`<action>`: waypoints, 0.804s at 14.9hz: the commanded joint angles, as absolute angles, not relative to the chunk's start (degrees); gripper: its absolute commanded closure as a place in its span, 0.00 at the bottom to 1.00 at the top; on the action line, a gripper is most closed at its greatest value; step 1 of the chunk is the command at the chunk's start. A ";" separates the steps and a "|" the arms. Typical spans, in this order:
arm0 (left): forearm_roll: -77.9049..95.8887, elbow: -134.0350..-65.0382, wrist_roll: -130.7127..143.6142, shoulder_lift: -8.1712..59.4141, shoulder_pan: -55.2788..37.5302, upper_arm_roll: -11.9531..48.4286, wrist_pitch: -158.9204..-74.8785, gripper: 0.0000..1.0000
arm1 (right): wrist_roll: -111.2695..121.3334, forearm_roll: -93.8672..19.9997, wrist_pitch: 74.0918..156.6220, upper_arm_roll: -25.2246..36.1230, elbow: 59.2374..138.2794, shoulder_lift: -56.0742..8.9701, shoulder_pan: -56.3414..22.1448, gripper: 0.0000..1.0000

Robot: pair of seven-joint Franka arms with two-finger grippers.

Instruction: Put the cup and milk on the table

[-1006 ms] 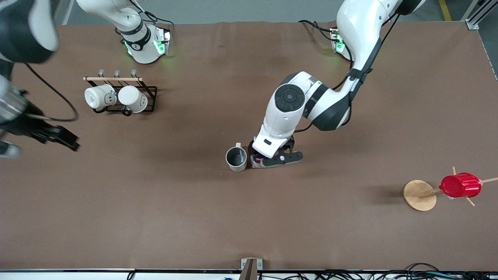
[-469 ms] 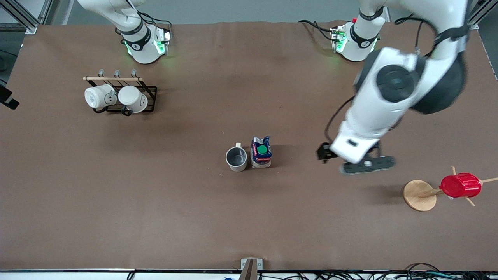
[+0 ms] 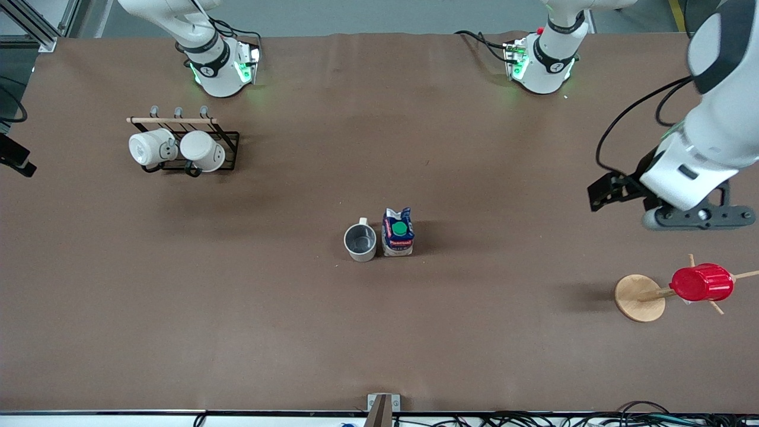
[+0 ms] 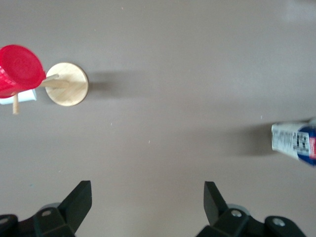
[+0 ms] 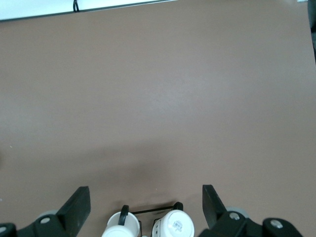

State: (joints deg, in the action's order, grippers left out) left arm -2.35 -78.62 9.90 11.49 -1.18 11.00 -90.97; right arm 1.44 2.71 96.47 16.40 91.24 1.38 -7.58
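The pale grey cup (image 3: 360, 242) stands upright on the brown table (image 3: 237, 332) near its middle. The milk (image 3: 398, 232) stands upright right beside it, toward the left arm's end; its side also shows in the left wrist view (image 4: 295, 143). My left gripper (image 3: 692, 217) is open and empty, up over the table near the left arm's end, well away from both; its jaws (image 4: 146, 202) stand wide apart. My right gripper (image 5: 144, 202) is open and empty, up over the mug rack; only a dark piece of it shows at the front view's edge.
A black rack (image 3: 195, 145) with two white mugs (image 3: 151, 147) (image 3: 203, 151) stands toward the right arm's end. A red ribbed cup (image 3: 702, 283) hangs on a wooden stand (image 3: 639, 298) nearer the front camera than the left gripper.
The left gripper let go of the milk, which stays beside the cup, and swung away toward the left arm's end. The right arm drew back off the table's edge.
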 commanded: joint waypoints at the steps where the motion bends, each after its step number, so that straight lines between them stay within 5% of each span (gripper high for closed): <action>1: -0.36 -84.79 7.30 4.77 1.93 11.69 -88.95 0.00 | 3.25 3.60 96.86 15.65 92.46 2.46 -7.03 0.00; 12: 1.14 -99.05 5.80 -9.93 1.58 10.63 -88.51 0.00 | 3.25 3.52 96.94 15.64 92.46 2.29 -6.59 0.00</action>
State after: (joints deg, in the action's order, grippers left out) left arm -0.13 -96.82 7.22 -7.55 1.29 10.98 -88.28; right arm 2.70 2.72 96.48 16.37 91.37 1.38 -7.43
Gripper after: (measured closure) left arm 0.000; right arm 0.000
